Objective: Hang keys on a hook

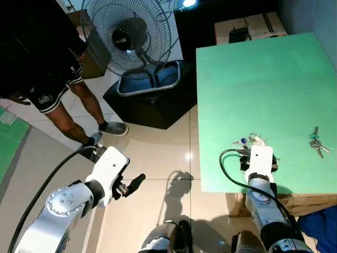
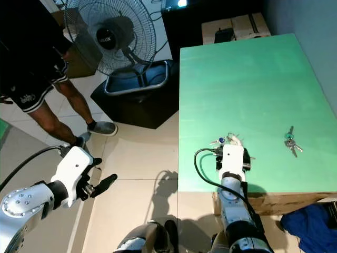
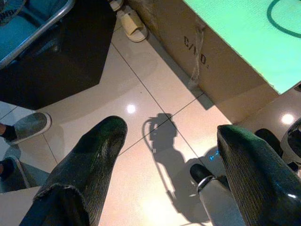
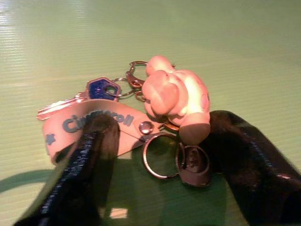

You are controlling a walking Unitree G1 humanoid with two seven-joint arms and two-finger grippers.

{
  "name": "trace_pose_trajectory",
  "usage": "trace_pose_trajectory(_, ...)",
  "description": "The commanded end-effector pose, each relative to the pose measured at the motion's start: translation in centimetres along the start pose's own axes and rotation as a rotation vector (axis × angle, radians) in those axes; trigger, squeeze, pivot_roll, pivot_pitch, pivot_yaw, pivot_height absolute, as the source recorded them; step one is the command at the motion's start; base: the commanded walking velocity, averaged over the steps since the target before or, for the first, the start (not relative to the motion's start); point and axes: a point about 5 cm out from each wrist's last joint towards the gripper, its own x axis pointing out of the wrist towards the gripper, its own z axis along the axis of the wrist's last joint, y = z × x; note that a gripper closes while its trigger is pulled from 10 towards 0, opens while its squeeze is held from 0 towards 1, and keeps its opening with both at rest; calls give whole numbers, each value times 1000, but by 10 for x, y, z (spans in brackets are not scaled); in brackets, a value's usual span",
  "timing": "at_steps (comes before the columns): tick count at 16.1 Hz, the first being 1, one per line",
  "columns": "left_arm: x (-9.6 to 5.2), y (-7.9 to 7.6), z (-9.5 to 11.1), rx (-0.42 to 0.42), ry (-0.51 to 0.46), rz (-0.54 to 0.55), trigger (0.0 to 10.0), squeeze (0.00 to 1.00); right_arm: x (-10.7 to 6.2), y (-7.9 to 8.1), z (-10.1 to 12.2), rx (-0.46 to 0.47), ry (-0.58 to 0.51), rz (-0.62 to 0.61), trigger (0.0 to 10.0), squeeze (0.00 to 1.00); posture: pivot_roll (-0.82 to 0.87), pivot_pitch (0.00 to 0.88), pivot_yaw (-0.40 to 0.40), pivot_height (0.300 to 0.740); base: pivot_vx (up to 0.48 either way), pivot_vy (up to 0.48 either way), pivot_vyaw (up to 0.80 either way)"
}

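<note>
The right gripper (image 4: 155,155) is positioned low over the near part of the green table (image 1: 263,79), its two black fingers (image 4: 84,160) spread apart on either side of a key bunch (image 4: 141,117). Nothing is clamped between them; one finger overlaps the pink fabric strap (image 4: 70,125), the other lies beside the ring (image 4: 160,155). The bunch lies flat on the table surface and comprises a blue-headed key (image 4: 101,88), the strap and a pink soft figure (image 4: 176,96). A second, smaller set of keys (image 1: 317,143) lies well apart, toward the table's right edge.

The left gripper (image 3: 164,160) is held over the tiled floor (image 1: 152,153) beside the table, fingers spread and empty.

Beyond it, a person's legs (image 1: 79,113) in grey shoes are seen on the floor. A pedestal fan (image 1: 129,37) stands further back, behind a dark box (image 1: 150,103).
</note>
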Motion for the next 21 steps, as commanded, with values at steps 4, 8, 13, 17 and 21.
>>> trace_pose_trajectory(4, -2, 4, 2, 11, 8, 14, 10000, 0, -20, 2, -34, -15, 142, -6, 0, 0, 104, 228, 295, 714, 0, 0, 0)
trace_pose_trajectory(8, 0, 4, 2, 13, 5, 13, 10000, 0, -23, 1, -34, -12, 136, -14, 0, 0, 93, 232, 297, 714, 0, 0, 0)
trace_pose_trajectory(13, 2, 3, 2, 10, 5, 13, 10000, 0, -24, -1, -33, -18, 132, -15, 0, 0, 86, 235, 294, 714, 0, 0, 0)
trace_pose_trajectory(17, 4, 3, 2, 11, 5, 13, 10000, 0, -25, -1, -31, -19, 120, -14, 0, 0, 79, 235, 293, 714, 0, 0, 0)
trace_pose_trajectory(21, 6, 3, 3, 9, 3, 14, 10000, 0, -24, -1, -30, -19, 115, -17, 0, 0, 76, 238, 292, 714, 0, 0, 0)
